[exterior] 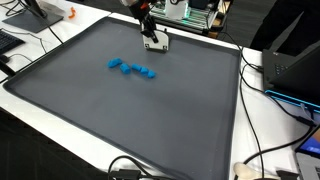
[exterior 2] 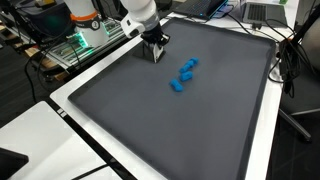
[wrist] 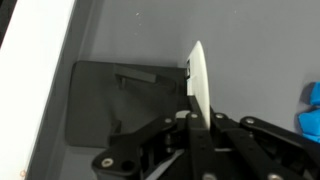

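My gripper hangs over the far edge of a large grey mat. It is shut on a thin white flat piece, which I see edge-on in the wrist view between the fingers. The piece also shows white under the gripper in an exterior view. A black plate lies on the mat beside it. A row of small blue pieces lies on the mat a little nearer than the gripper. It also shows in the other exterior view and at the right edge of the wrist view.
The mat lies on a white table. Cables run along the table's edge. A metal frame with a green glow stands behind the gripper. An orange object sits at the back. Dark equipment stands to one side.
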You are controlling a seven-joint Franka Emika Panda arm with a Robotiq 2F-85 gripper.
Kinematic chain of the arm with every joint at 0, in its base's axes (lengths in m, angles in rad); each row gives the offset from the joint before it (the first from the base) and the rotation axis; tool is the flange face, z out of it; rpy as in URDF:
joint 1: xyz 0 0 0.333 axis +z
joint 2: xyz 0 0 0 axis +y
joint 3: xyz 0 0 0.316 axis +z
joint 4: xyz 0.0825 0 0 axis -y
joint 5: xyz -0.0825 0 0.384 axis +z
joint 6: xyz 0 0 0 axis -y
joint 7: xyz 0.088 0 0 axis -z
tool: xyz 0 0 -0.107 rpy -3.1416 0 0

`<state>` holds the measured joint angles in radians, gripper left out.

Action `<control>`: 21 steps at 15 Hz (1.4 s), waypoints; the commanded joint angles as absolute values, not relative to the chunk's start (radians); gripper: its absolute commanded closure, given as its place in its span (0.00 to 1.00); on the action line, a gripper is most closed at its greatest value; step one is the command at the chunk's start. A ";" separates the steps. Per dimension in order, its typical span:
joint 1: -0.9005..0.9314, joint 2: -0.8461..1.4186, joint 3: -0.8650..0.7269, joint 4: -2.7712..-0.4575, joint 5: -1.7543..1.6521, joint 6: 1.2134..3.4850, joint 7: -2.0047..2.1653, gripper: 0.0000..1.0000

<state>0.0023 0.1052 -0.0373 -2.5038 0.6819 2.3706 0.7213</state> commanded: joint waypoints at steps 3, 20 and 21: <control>-0.006 0.112 -0.038 -2.526 0.684 2.382 0.727 0.70; -0.025 0.004 -0.055 -2.550 0.628 2.354 0.758 0.00; -0.027 -0.007 -0.056 -2.552 0.618 2.349 0.762 0.00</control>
<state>-0.0164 0.0513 -0.0495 -2.5214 0.6653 2.3708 0.7275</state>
